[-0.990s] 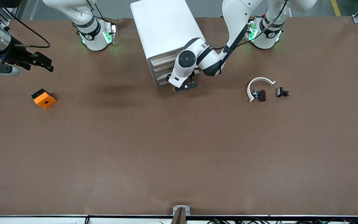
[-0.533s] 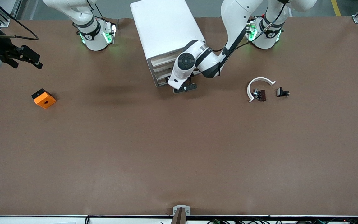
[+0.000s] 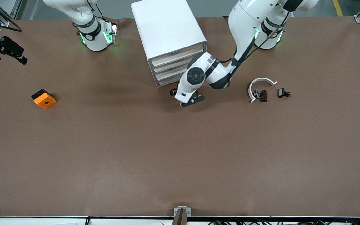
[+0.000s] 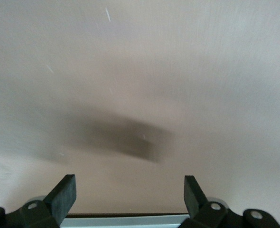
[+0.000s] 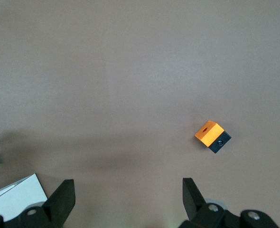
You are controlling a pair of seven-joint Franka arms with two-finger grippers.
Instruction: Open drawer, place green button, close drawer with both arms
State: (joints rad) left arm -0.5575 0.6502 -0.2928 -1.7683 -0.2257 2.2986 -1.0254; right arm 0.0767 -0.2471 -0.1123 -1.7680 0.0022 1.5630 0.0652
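Front view: left gripper (image 3: 187,99) before the closed drawer (image 3: 177,77), jaws apart.

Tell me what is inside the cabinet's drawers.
Nothing inside shows. All four cream fronts sit flush in the white cabinet, so the drawer contents are covered. The left gripper, fingers open, hangs over bare table in front of the cabinet, holding nothing.

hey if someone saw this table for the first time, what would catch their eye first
Probably the white cabinet with its four drawers shut, standing between the arms' bases, and the left gripper, open and empty, low over the table just in front of it. Then the orange block, alone toward the right arm's end.
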